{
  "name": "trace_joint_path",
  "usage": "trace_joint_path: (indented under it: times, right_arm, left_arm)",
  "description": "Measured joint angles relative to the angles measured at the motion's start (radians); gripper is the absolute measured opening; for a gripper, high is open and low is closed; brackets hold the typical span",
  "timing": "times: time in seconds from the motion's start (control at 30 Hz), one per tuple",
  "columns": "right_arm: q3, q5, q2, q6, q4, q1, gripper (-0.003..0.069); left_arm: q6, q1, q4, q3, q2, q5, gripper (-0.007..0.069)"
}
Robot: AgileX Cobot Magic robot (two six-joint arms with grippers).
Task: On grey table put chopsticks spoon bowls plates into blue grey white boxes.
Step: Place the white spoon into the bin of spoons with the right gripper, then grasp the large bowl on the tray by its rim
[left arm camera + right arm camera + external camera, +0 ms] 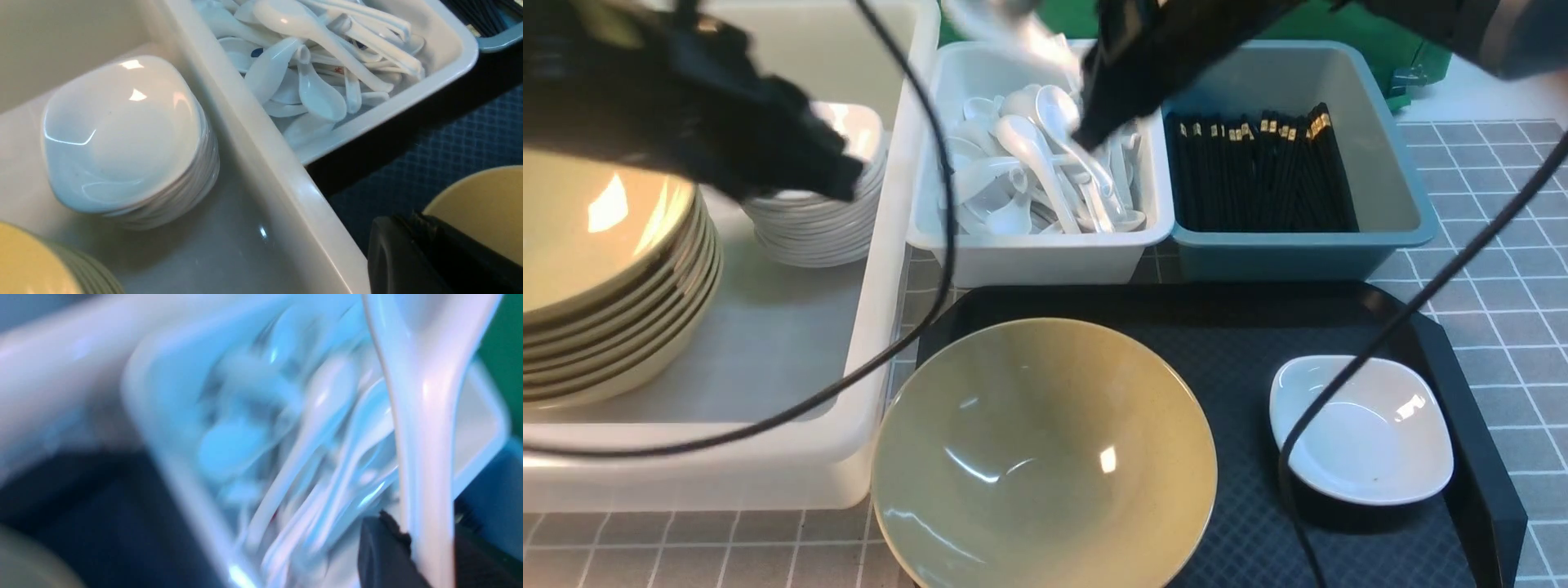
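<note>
My right gripper is shut on a white spoon by its handle, above the pale grey-white box full of spoons. My left gripper is shut and empty over the large white tub, beside the stack of white plates; its fingers show in the left wrist view. A stack of yellow bowls sits in the tub. One bowl and one plate lie on the black tray. Chopsticks fill the teal box.
The black tray lies on the grey table in front of the two small boxes. Black cables hang from both arms across the tub and the tray. The right wrist view is blurred.
</note>
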Motion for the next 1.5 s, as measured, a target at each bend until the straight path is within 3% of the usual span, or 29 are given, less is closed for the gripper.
trace_joint_path:
  times: [0.13,0.4,0.6,0.63,0.77,0.97,1.07,1.23,1.5]
  right_arm:
    - [-0.003,-0.183,0.073,0.140,-0.001,-0.042,0.0148]
    - [-0.008,-0.269,0.224,0.188,0.000,-0.067,0.0168]
    - [-0.070,-0.157,0.272,0.266,0.006,-0.083,0.0379]
    - [-0.117,-0.098,0.270,0.275,0.006,-0.085,0.0438]
    - [-0.273,0.103,0.253,0.243,0.010,-0.087,0.0520]
    - [-0.443,0.426,0.186,0.124,0.033,-0.088,0.0533]
    - [-0.454,0.484,0.143,0.090,0.067,-0.089,0.0534]
    - [-0.376,0.501,0.048,0.052,0.160,-0.083,0.0534]
    - [-0.054,0.505,-0.210,-0.018,0.204,-0.006,0.0534]
  left_arm:
    - [0.011,0.000,0.000,-0.004,0.089,-0.044,-0.0008]
    - [0.043,0.000,0.000,-0.004,0.143,-0.095,-0.0008]
    - [0.025,0.000,0.000,-0.024,0.155,-0.121,0.0000]
    - [0.017,0.000,-0.005,-0.043,0.157,-0.114,0.0019]
    - [0.024,0.000,-0.035,-0.105,0.159,-0.023,0.0099]
    - [0.152,-0.003,-0.126,-0.211,0.217,0.195,0.0312]
    - [0.235,-0.026,-0.177,-0.251,0.278,0.267,0.0386]
    - [0.327,-0.106,-0.170,-0.302,0.399,0.282,0.0423]
    - [0.352,-0.203,0.025,-0.329,0.563,0.210,0.0421]
